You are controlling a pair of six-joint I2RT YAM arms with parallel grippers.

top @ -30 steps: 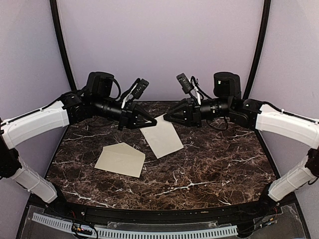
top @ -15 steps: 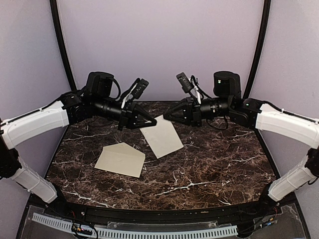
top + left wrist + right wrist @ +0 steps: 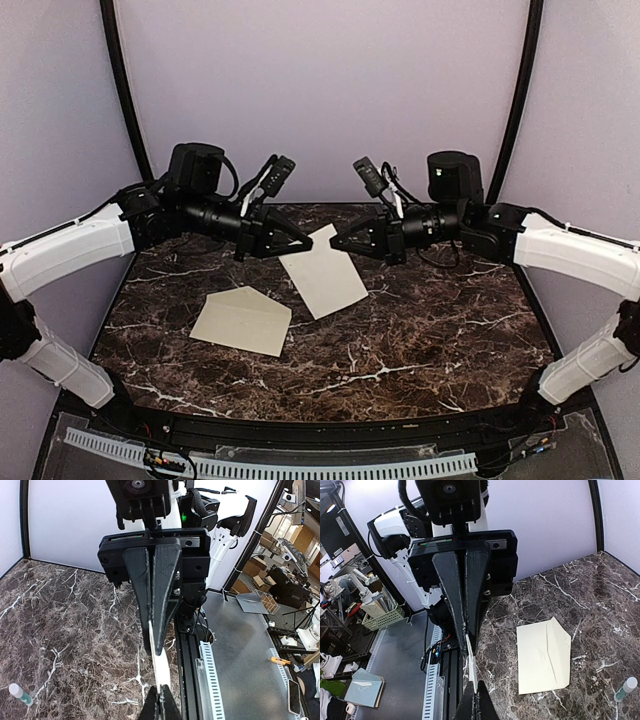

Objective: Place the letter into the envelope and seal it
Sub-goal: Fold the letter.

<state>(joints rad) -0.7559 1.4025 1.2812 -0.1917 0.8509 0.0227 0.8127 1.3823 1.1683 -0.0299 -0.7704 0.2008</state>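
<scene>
Beige letter (image 3: 322, 272) in left gripper (image 3: 308, 243) and right gripper (image 3: 336, 243)

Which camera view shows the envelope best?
Right wrist: the envelope lies whole and closest there, flat on the marble table, with its flap creases readable. Top external also shows it whole, but smaller and with less detail. Left wrist does not show it.

At far middle of table (image 3: 450, 330): letter (image 3: 325, 278), top corner pinched by left gripper (image 3: 307, 243) and right gripper (image 3: 336, 243), both closed. Lying flat near its left: envelope (image 3: 241, 320).
</scene>
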